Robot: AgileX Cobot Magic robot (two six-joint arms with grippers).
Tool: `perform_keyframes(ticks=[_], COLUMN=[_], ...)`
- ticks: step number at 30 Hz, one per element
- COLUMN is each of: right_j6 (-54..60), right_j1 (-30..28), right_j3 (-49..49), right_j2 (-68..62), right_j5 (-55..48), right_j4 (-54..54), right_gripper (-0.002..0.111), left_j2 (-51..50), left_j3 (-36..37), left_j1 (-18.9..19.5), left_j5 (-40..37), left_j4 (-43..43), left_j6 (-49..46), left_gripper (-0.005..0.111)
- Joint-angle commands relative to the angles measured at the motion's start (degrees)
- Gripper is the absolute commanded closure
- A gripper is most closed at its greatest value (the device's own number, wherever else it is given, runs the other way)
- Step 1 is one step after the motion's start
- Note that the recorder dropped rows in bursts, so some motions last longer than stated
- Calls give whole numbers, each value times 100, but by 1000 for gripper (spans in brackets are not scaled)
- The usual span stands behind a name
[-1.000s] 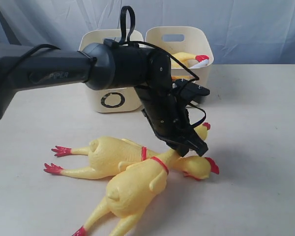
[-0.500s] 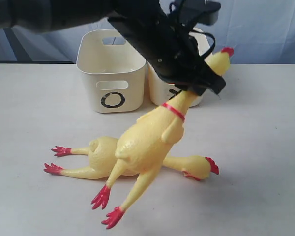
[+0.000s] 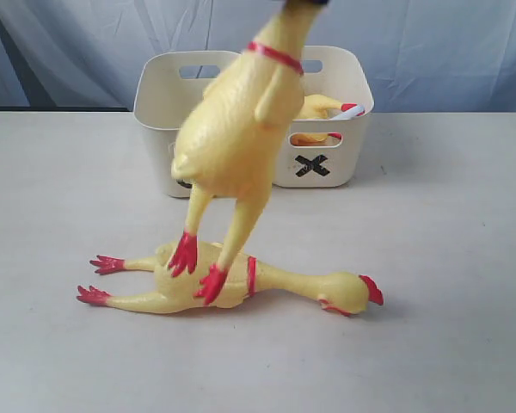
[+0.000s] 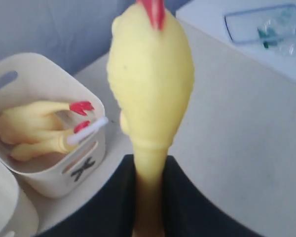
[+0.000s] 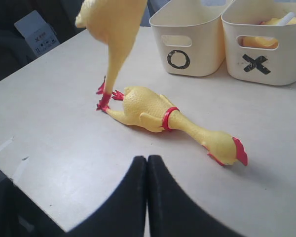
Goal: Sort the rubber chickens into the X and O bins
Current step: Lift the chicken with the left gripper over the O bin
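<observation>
Exterior view: we see a pale beige table point(image 3: 464, 258) before a blue-grey cloth backdrop point(image 3: 430, 52). Since a second ago the left arm has risen out of frame, lifting one long yellow rubber chicken point(image 3: 232, 138) off the second long chicken point(image 3: 267, 284), which lies mid-table. The left gripper point(image 4: 148, 207) is clamped on its neck. The right gripper point(image 5: 147, 187) has its jaws pressed together, empty. Near the back edge stand the cream plastic O bin point(image 3: 155, 129) and the matching X bin point(image 3: 348, 159), which holds a shorter yellow chicken point(image 3: 318, 107) with a white tube point(image 3: 351, 110).
</observation>
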State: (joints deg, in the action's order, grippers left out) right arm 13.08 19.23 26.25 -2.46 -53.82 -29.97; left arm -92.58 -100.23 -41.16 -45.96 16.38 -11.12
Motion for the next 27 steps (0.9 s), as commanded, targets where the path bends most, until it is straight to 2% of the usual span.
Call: perform_keyframes(ticks=[1, 6, 11, 16, 21, 22, 27], right_j6=[37, 37, 37, 37, 37, 37, 37], right_j1=[24, 24, 24, 24, 24, 24, 24], right_j3=[-21, -21, -21, -21, -21, -21, -21], right_j2=[28, 28, 28, 28, 28, 28, 28], right_j5=[42, 56, 56, 56, 56, 56, 56], right_j4=[-6, -6, -6, -6, -6, -6, -6], right_gripper=[109, 109, 109, 109, 109, 109, 109], left_j2=[323, 401, 390, 287, -40, -209, -624], left_j3=[-555, -1185, -1394, -1394, -1394, -1394, -1394], left_j1=[573, 1380, 2233, 3000, 3712, 3937, 4336], left_j5=[155, 265, 212, 132, -404, -602, -862], left_j4=[455, 1268, 3175, 4310, 5877, 6515, 7536], left_j6=[78, -217, -1569, -2010, -2920, -3276, -4309], left_gripper=[107, 107, 107, 107, 107, 107, 107])
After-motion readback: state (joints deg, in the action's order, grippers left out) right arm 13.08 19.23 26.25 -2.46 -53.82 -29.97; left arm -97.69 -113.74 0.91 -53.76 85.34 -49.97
